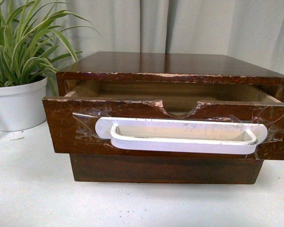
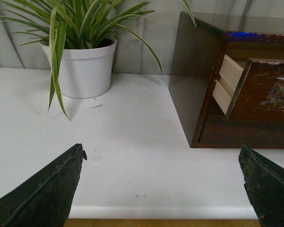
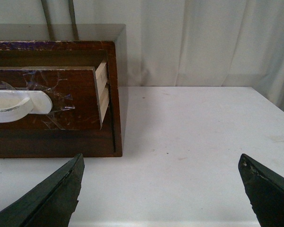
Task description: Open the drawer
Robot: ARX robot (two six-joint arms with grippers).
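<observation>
The dark brown drawer (image 1: pixel 61 127) stands pulled partway out of its wooden cabinet (image 1: pixel 170 64); its bare inside shows behind the scuffed front. A long white handle (image 1: pixel 180 136) is taped across the front, below a half-round notch. No arm shows in the front view. My left gripper (image 2: pixel 163 189) is open and empty over the white table, left of the cabinet; the drawer's side (image 2: pixel 229 82) shows there. My right gripper (image 3: pixel 163 189) is open and empty over the table, right of the cabinet; the drawer front (image 3: pixel 80 101) and handle end (image 3: pixel 23 104) show there.
A green plant in a white pot (image 1: pixel 16 104) stands left of the cabinet, also in the left wrist view (image 2: pixel 83 68). A plain lower part of the cabinet sits under the open drawer. Pale curtains hang behind. The white table (image 1: pixel 132 203) runs to a near edge (image 2: pixel 156 213).
</observation>
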